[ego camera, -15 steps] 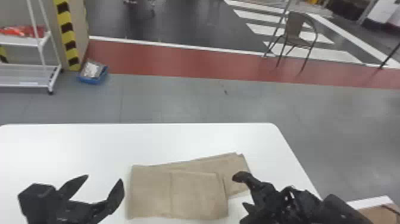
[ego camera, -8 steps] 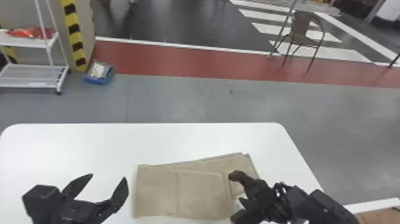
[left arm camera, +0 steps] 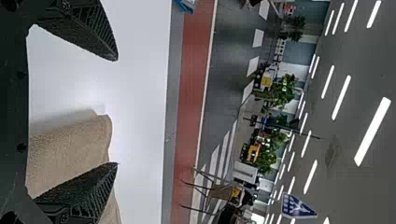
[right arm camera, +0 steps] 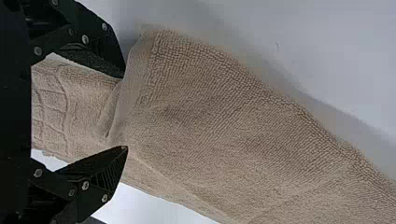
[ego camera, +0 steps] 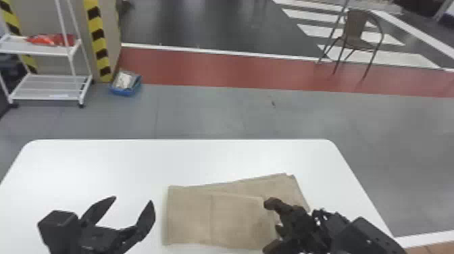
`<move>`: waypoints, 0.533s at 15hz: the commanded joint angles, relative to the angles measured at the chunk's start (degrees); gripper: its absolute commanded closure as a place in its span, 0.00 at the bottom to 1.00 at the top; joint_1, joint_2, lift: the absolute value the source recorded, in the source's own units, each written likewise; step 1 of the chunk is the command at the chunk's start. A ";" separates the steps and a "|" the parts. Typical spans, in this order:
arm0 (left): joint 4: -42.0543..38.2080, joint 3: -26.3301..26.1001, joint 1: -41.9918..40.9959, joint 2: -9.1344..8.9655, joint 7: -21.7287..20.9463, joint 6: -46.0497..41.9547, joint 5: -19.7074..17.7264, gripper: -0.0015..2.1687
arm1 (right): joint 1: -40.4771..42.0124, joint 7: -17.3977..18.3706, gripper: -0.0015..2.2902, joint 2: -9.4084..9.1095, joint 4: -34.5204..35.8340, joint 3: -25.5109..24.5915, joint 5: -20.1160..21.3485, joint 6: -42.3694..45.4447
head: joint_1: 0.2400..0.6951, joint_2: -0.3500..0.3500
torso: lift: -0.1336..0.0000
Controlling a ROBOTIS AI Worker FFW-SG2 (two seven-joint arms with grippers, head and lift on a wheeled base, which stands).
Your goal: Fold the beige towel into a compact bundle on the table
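Beige towel [ego camera: 236, 216], part-folded on table [ego camera: 101, 158], partly between spread fingers of right gripper [ego camera: 269, 226], now farther inward over folded edge; left gripper [ego camera: 132, 201], open, near opposite edge. Edge apparently within reach: close right fingers, continue folding.

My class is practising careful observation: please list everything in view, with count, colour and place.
Towel: one, beige, folded on the table
Table: one, white, in front of the robot
Rack: one, white, on the floor beyond the table, left
Package: at least one, red, on the rack
Bin: one, blue, on the floor beside the rack
Chair: one, brown, far right
Plants: several, green, background
Sign: one, blue and white, background
Ceiling lights: several, white, overhead
Left gripper: one, black, left of the towel
Right gripper: one, black, at the towel's right part, fingers apart
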State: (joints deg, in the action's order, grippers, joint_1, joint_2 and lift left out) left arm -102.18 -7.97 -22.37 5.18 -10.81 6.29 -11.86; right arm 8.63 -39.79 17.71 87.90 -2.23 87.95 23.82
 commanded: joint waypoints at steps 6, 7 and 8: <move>-0.48 -0.03 -0.31 0.00 -0.18 0.00 0.17 0.04 | 0.34 -0.90 0.23 -0.22 0.61 -0.05 -0.85 -0.93 | 1.00 0.19 | 1.00; -0.48 -0.03 -0.31 0.00 -0.18 0.00 0.17 0.04 | 0.34 -0.99 0.23 -0.22 0.61 -0.23 -1.03 -0.93 | 1.00 0.19 | 1.00; -0.48 -0.03 -0.31 0.09 -0.26 0.00 0.17 0.04 | 0.25 -1.69 0.23 -0.22 0.78 -0.31 -1.56 -1.11 | 1.00 0.19 | 1.00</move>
State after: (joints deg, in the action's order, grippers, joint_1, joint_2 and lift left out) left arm -102.65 -7.98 -22.66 5.22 -11.00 6.29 -11.70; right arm 8.89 -41.02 17.49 88.49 -2.39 86.89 22.86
